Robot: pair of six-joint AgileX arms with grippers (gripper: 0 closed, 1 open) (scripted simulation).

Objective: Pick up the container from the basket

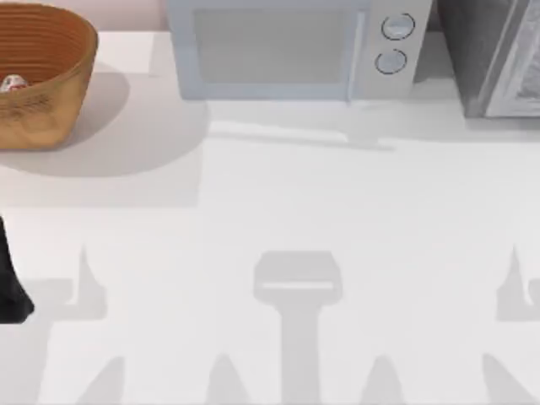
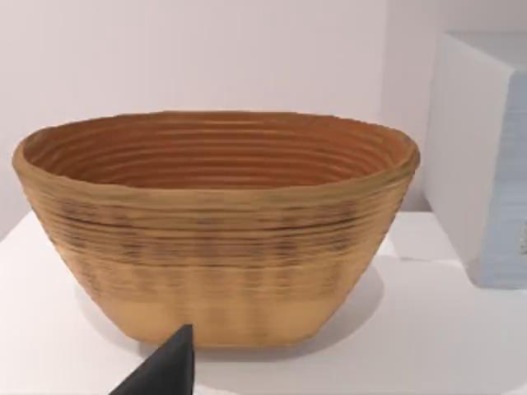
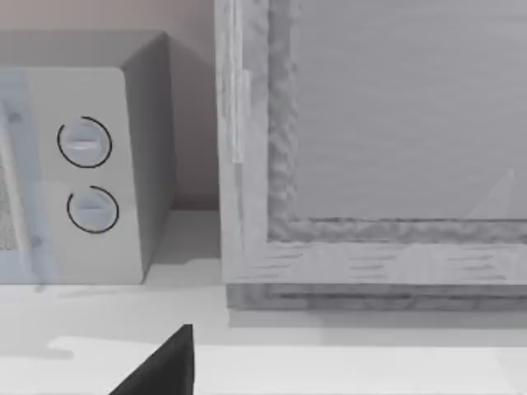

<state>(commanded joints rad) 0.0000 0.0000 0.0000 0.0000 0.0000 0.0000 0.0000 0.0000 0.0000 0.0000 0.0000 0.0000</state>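
Inside the ribbed basket [image 1: 59,93] sits the small white container [image 1: 13,83].

No readable text, brand, number or sign appears anywhere. The container [image 1: 13,83] lying in the basket [image 1: 51,101] carries red label markings, but they are too small to make out as letters. The microwave [image 1: 287,46] has two round dials [image 3: 85,141] on its front panel, each with only a plain line and no figures.
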